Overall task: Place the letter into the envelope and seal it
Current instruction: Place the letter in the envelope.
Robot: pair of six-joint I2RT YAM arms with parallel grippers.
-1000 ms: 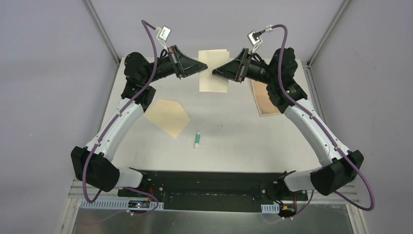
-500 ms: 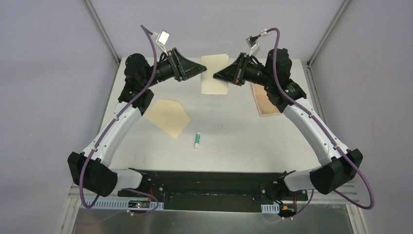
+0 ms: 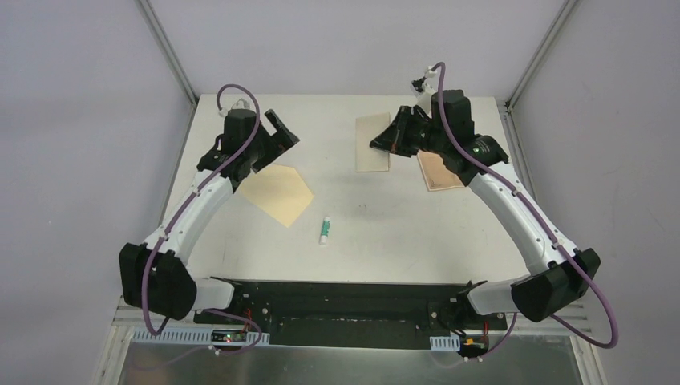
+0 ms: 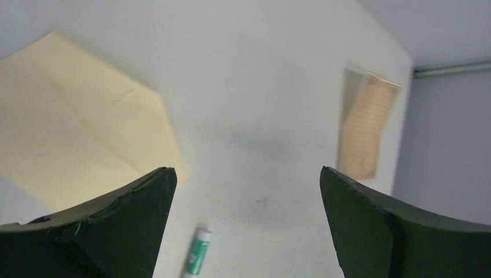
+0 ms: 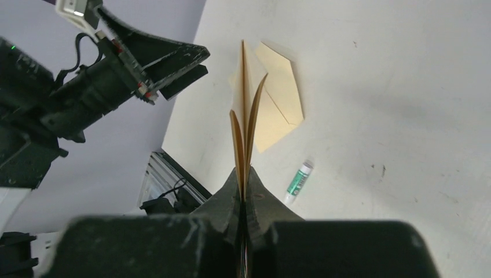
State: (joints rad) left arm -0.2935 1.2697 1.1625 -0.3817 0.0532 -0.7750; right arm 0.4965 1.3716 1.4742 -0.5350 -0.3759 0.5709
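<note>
The letter (image 3: 369,160), a pale cream folded sheet, hangs above the table's far middle with my right gripper (image 3: 378,144) shut on its edge. In the right wrist view the letter (image 5: 246,116) stands edge-on, its layers splaying out from between the closed fingers (image 5: 260,194). The yellow-tan envelope (image 3: 277,192) lies flat on the left of the table, its pointed flap open; it also shows as the envelope (image 4: 69,133) in the left wrist view. My left gripper (image 3: 282,132) hovers over the envelope's far corner. That left gripper (image 4: 246,171) stands open and holds nothing.
A small white-green tube (image 3: 324,230) lies near the table's middle, right of the envelope. A tan lined pad (image 3: 439,170) rests flat under the right arm. The metal frame posts stand at the far corners of the white table (image 3: 377,216).
My left gripper has let go of the letter, opened wide, and drawn back left toward the envelope. The right gripper has closed fully on the letter and carried it slightly right and nearer.
</note>
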